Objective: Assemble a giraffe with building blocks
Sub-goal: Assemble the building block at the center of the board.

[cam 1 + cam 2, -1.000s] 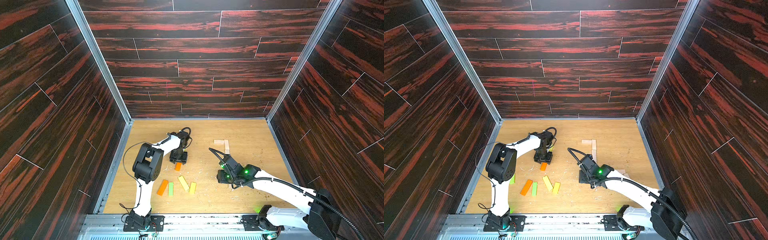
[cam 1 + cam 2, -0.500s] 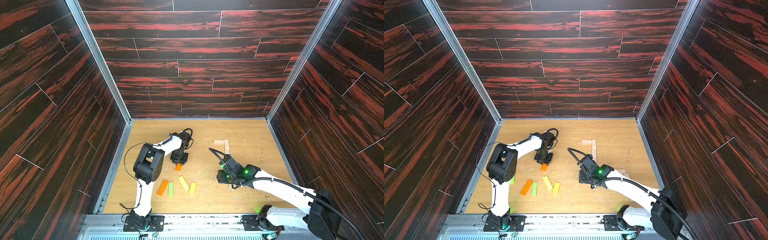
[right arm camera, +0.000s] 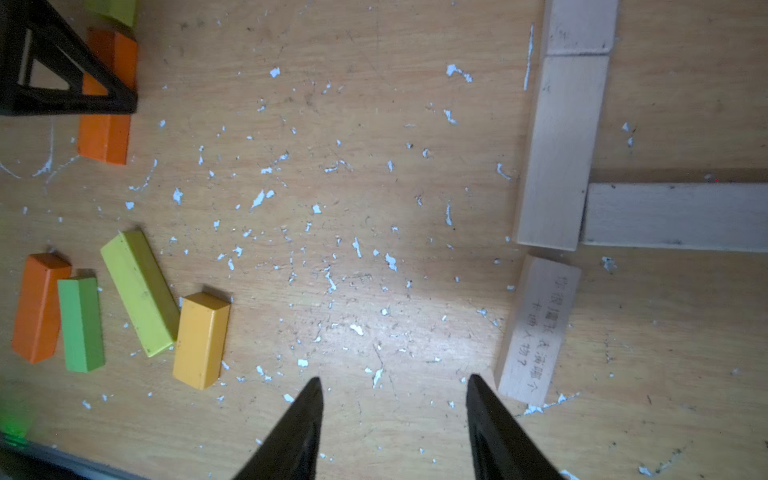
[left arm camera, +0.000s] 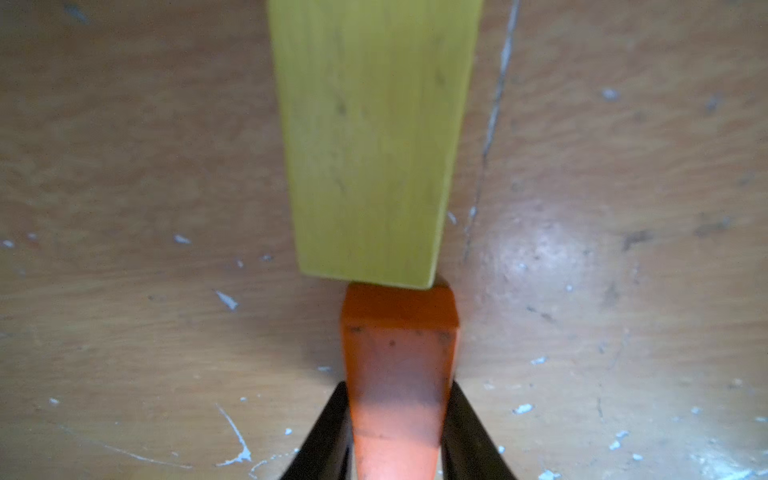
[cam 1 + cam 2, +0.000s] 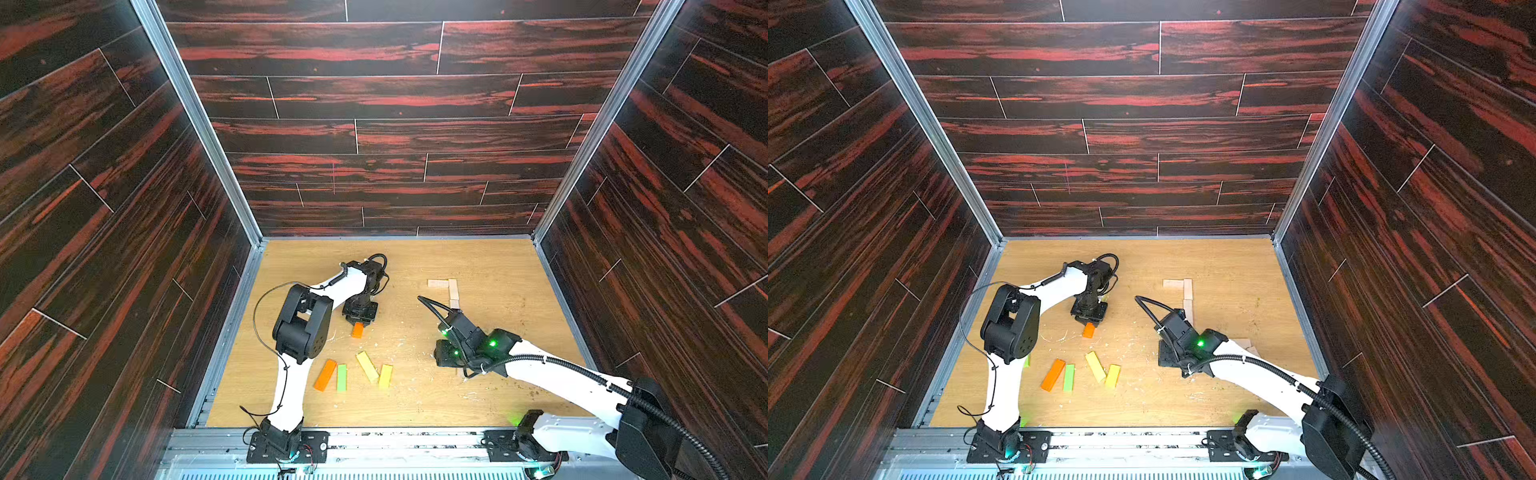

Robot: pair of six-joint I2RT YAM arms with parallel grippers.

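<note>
In both top views your left gripper [image 5: 360, 319] covers the far end of the orange block [image 5: 357, 330] at its 6 o'clock; in a top view your right arm [image 5: 1254, 370] hides most of a pale block [image 5: 1242, 343] at its 3 o'clock; a green sliver [image 5: 1027, 360] by the left arm [image 5: 1005, 382] is too small to name; the left wrist view is blurred; its yellow block [image 4: 374, 141] runs off the frame.

A bare strip of table [image 5: 407, 332] is running open from six to twelve o'clock through the middle. Four coloured blocks [image 5: 367, 366] are crowding seven o'clock; the left arm [image 5: 349, 286] and its orange block [image 5: 357, 330] are blocking ten; pale blocks [image 5: 453, 291] are barring one, the right arm [image 5: 552, 374] filling four.
</note>
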